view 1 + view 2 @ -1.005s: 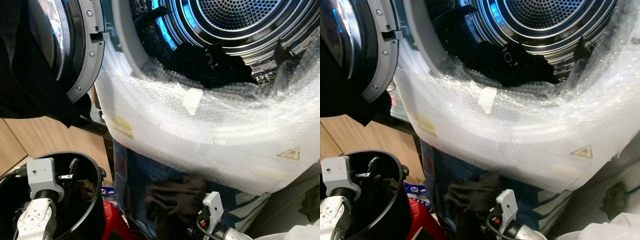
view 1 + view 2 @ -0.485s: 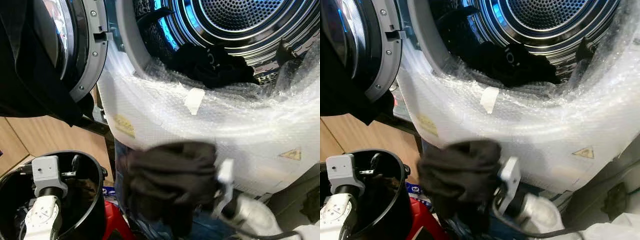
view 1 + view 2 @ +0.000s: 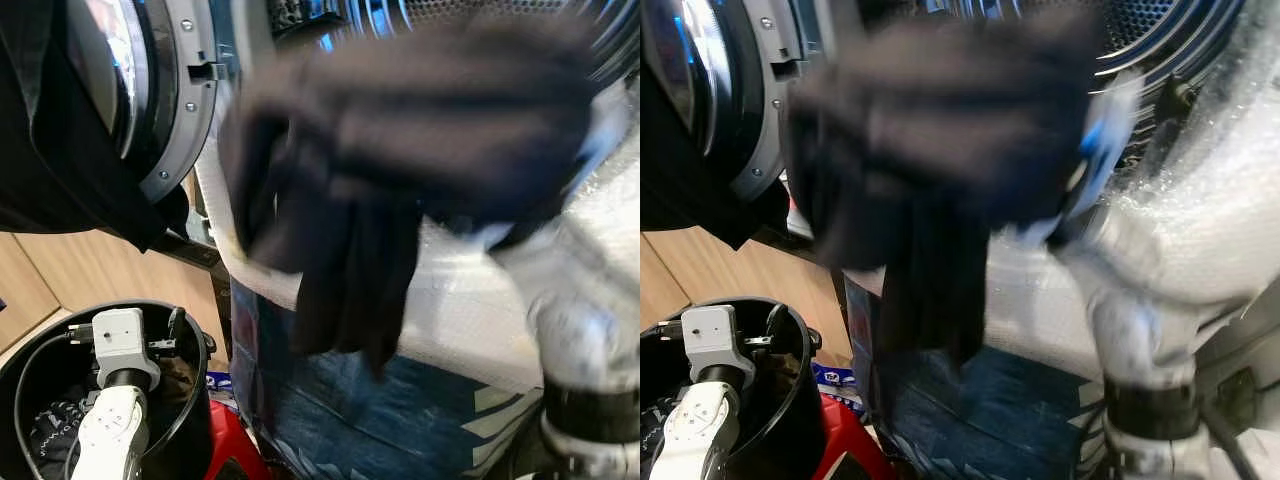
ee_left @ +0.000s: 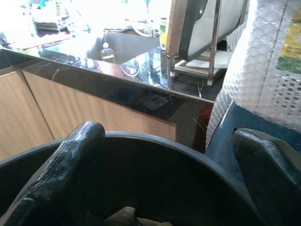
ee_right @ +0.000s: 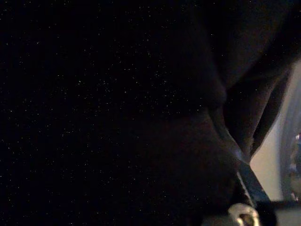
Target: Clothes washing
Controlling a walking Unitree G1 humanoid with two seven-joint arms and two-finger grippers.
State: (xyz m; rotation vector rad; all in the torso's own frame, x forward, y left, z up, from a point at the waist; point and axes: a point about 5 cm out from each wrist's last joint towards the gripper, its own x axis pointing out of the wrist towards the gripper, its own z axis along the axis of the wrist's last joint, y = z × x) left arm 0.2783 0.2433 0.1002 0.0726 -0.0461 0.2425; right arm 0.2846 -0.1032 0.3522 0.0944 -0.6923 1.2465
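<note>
Bucket (image 3: 195, 420) holds dark clothes; right tool (image 3: 560, 190) pinches black garment (image 3: 400, 150); left tool (image 4: 164, 188) spread.

Dark garment (image 3: 400, 130) is motion-blurred, edges smeared; it hides most of the drum opening (image 3: 330, 15) & the right gripper, so finger state can't be read. Right wrist view nearly black, only cloth folds made out. Black bucket (image 3: 195, 400) cut off by bottom edge; contents too dim to ID.
</note>
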